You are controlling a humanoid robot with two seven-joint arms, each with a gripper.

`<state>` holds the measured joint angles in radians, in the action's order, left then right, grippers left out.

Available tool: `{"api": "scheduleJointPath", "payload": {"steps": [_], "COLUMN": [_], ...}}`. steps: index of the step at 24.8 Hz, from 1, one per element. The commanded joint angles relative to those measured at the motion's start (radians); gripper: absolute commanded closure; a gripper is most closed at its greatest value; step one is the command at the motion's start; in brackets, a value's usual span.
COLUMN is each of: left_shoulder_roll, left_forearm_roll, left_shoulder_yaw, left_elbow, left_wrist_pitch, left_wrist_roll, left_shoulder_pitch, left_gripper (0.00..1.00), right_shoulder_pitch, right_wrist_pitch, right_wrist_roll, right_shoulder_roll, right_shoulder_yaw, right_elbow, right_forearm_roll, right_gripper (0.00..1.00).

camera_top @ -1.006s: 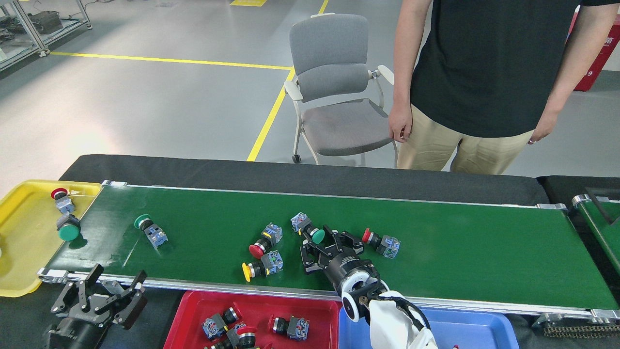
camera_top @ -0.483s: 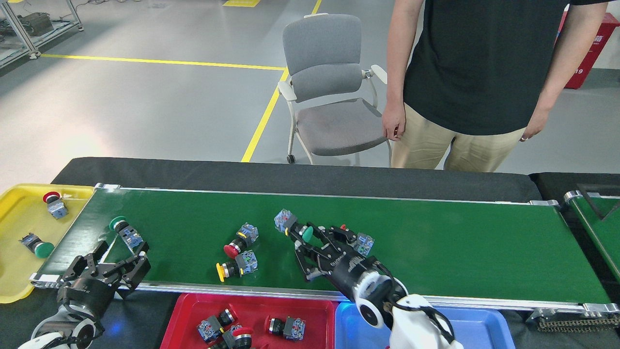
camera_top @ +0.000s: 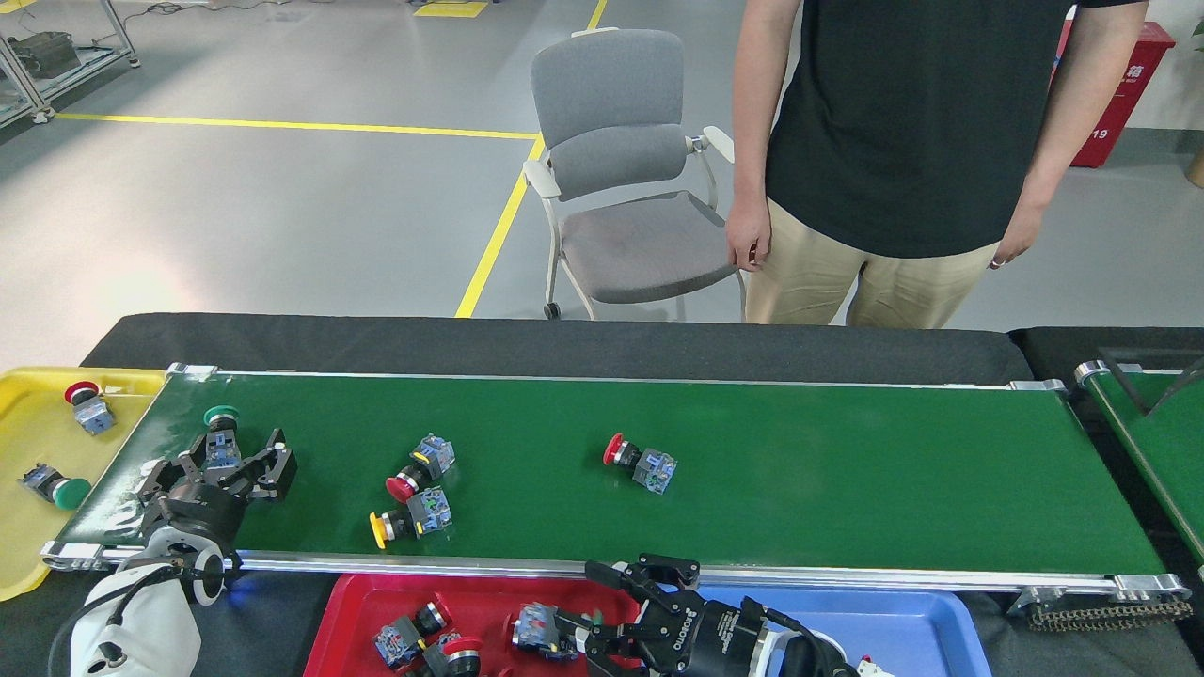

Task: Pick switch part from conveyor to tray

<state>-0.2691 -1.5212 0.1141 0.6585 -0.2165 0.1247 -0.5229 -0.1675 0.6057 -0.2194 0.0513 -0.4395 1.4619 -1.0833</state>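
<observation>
Recorded two picks in hand along long dark-green glossy conveyor (camera_top: 847, 470) framed by silver aluminium rails.

Found left gripper (camera_top: 235, 458) partly closed, straddling green-capped plastic switch part with grey contact block (camera_top: 222, 442) near conveyor's left end, beside yellow plastic tray (camera_top: 28, 545); could not confirm finger contact. Found right gripper (camera_top: 607, 622) apparently clamped on green-buttoned switch part with blue-grey block (camera_top: 538, 632), held off the belt above right edge of red plastic tray (camera_top: 357, 602), next to blue plastic tray (camera_top: 922, 630). Judged advisable: centre left fingers on the square block body, not the rounded cap; close fully before lifting; lift straight to avoid dragging on the near rail; confirm correct tray under right-hand part before letting go.
</observation>
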Motion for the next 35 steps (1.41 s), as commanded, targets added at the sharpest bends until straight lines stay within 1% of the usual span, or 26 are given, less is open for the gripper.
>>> {"api": "scheduleJointPath", "payload": {"steps": [1, 4, 5, 7, 9, 12, 15, 16, 17, 18, 20, 21, 22, 23, 24, 27, 29, 31, 32, 33, 35], "left_shoulder_roll": [-0.015, -0.013, -0.012, -0.007, -0.01, -0.015, -0.012, -0.007, -0.002, -0.001, 0.008, 0.019, 0.033, 0.048, 0.068, 0.114, 0.117, 0.122, 0.126, 0.136, 0.137], "left_forearm_roll": [0.004, 0.006, 0.006, 0.015, 0.05, 0.131, 0.144, 0.144, 0.144, 0.144, 0.142, 0.141, 0.139, 0.139, 0.138, 0.138, 0.138, 0.138, 0.138, 0.134, 0.131], "left_shoulder_yaw": [0.001, -0.001, -0.001, 0.01, 0.013, 0.022, 0.064, 0.07, 0.071, 0.07, 0.058, 0.05, 0.036, 0.022, 0.022, 0.027, 0.033, 0.096, 0.15, 0.19, 0.243], "left_elbow": [0.007, 0.023, 0.059, 0.168, 0.313, 0.573, 0.837, 0.917, 0.98, 1.02, 1.09, 1.109, 1.118, 1.116, 1.116, 1.115, 1.113, 1.109, 1.103, 1.09, 1.038], "left_wrist_pitch": [-0.032, -0.058, -0.089, -0.153, -0.225, -0.371, -0.523, -0.564, -0.569, -0.569, -0.569, -0.569, -0.569, -0.569, -0.569, -0.569, -0.569, -0.569, -0.569, -0.554, -0.435], "left_wrist_roll": [0.023, 0.026, 0.026, 0.029, 0.029, 0.019, 0.016, 0.016, 0.016, 0.016, 0.016, 0.016, 0.016, 0.016, 0.016, 0.018, 0.018, 0.018, 0.018, 0.018, 0.016], "left_shoulder_pitch": [-0.012, 0.017, 0.041, 0.098, 0.179, 0.354, 0.573, 0.645, 0.713, 0.756, 0.853, 0.886, 0.92, 0.932, 0.939, 0.939, 0.928, 0.909, 0.896, 0.877, 0.831], "left_gripper": [0.89, 0.93, 0.93, 0.94, 0.94, 0.92, 0.9, 0.89, 0.86, 0.82, 0.67, 0.54, 0.33, 0.15, 0.01, 0.0, 0.0, 0.0, 0.0, 0.0, 0.0], "right_shoulder_pitch": [-0.015, -0.015, -0.012, -0.003, 0.014, 0.051, 0.105, 0.132, 0.16, 0.18, 0.259, 0.296, 0.35, 0.399, 0.442, 0.499, 0.508, 0.508, 0.508, 0.507, 0.507], "right_wrist_pitch": [-0.02, -0.086, -0.116, -0.201, -0.274, -0.311, -0.313, -0.313, -0.316, -0.32, -0.337, -0.346, -0.356, -0.357, -0.357, -0.357, -0.359, -0.408, -0.448, -0.486, -0.518], "right_wrist_roll": [-0.005, -0.003, -0.005, -0.005, -0.003, -0.003, 0.0, 0.0, 0.003, 0.006, 0.043, 0.072, 0.117, 0.161, 0.204, 0.267, 0.273, 0.275, 0.282, 0.298, 0.316], "right_shoulder_roll": [-0.013, -0.033, -0.034, -0.034, -0.03, -0.019, -0.021, -0.022, -0.025, -0.025, -0.027, -0.027, -0.027, -0.025, -0.025, -0.025, -0.027, -0.03, -0.034, -0.041, -0.044], "right_shoulder_yaw": [0.047, 0.203, 0.254, 0.343, 0.403, 0.507, 0.627, 0.654, 0.68, 0.696, 0.713, 0.713, 0.714, 0.714, 0.717, 0.728, 0.729, 0.739, 0.739, 0.739, 0.737], "right_elbow": [0.021, 0.043, 0.054, 0.067, 0.067, 0.071, 0.086, 0.094, 0.103, 0.112, 0.158, 0.187, 0.227, 0.255, 0.278, 0.296, 0.299, 0.307, 0.308, 0.308, 0.308], "right_forearm_roll": [0.008, 0.006, 0.006, 0.006, 0.006, 0.006, 0.006, 0.006, 0.006, 0.006, 0.005, 0.003, 0.002, 0.002, 0.0, -0.004, -0.009, -0.035, -0.063, -0.089, -0.13], "right_gripper": [0.01, 0.02, 0.02, 0.02, 0.02, 0.02, 0.02, 0.02, 0.02, 0.02, 0.02, 0.03, 0.03, 0.03, 0.03, 0.03, 0.04, 0.04, 0.04, 0.03, 0.02]}}
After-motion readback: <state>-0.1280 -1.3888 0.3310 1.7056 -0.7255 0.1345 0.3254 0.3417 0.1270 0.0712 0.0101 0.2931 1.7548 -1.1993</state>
